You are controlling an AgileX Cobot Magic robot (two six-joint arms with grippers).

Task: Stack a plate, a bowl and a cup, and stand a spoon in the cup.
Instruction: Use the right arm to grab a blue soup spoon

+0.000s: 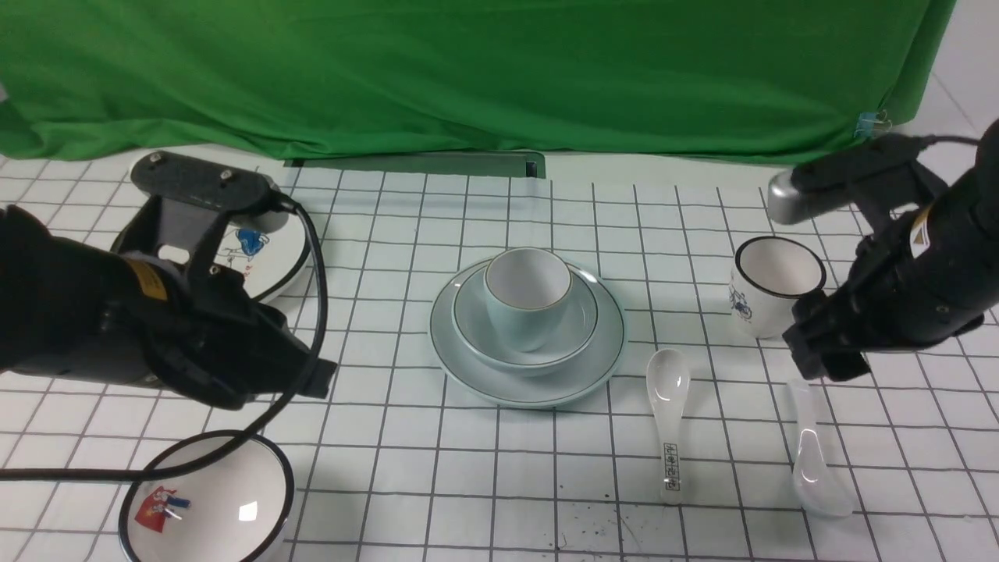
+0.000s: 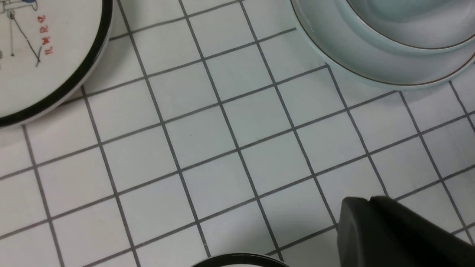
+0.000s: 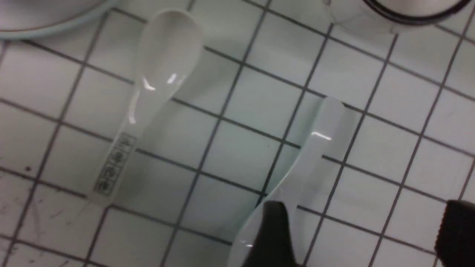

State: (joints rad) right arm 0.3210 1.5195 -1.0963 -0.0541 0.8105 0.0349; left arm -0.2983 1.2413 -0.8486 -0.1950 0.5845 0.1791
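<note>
Two pincers over the white gridded counter (image 1: 390, 468). Wide apart and gripping nothing: right pincer (image 1: 826, 361), high above the far handle tip of the spoon (image 1: 815, 457). Spoon flat on the counter, handle away from the robot, wide end toward it. In the right wrist view, one finger (image 3: 274, 233) in front of that wide end and the other (image 3: 454, 230) well out past the spoon's side; not touching it.

Just left of the right pincer, a second spoon (image 1: 670, 425) with black characters on its handle, roughly parallel, with a strip of bare counter between the two. Just beyond the right pincer, close against the arm, a white cup (image 1: 769, 289) with a black rim: tight on that side.

Farther left, between both pincers: plate (image 1: 538, 394), bowl (image 1: 476, 332) seated in it, cup (image 1: 527, 300) upright in the bowl, empty, every rim unobstructed. Plate edge near the second spoon's wide end, not touching.

Pressed together and empty: left pincer (image 1: 320, 378), its fingers (image 2: 389, 230) one dark wedge. Open grid from it across to the plate's rim. Beyond it, a cartoon plate (image 1: 269, 254); on its near side, a white bowl (image 1: 207, 507) with a cable (image 1: 312, 257) crossing its far edge.
</note>
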